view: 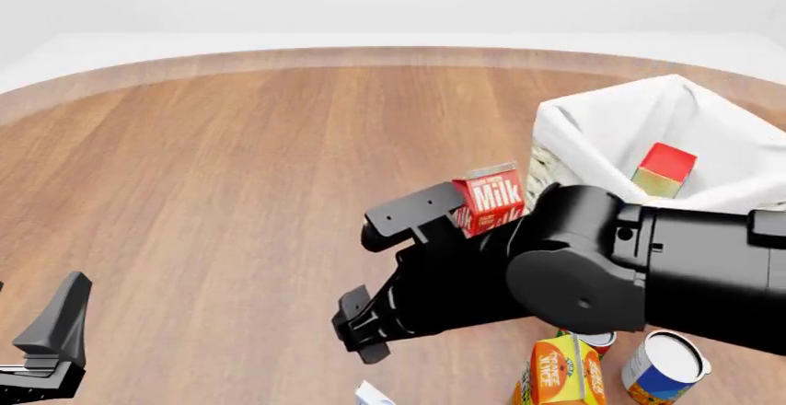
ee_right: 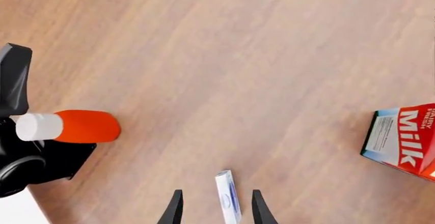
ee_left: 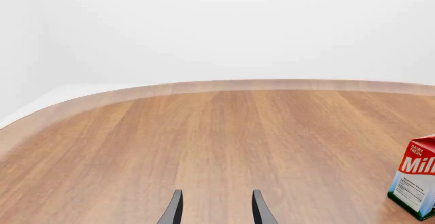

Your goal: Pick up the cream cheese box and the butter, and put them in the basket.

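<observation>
Butter (view: 664,168) stands tilted inside the basket (view: 590,138) at the desk's far right. Right gripper (ee_right: 214,208) hangs spread apart over the cream cheese box (ee_right: 227,198), which lies between its fingers near the desk's front edge. Left gripper (ee_left: 214,208) is parted and empty near the front left. Milk carton (view: 491,198) stands just beside the basket. Juice carton (view: 559,373) and a can (view: 665,365) sit front right.

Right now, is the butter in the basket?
Yes. The butter sits inside the basket, against its white liner, seen in the front view.
</observation>
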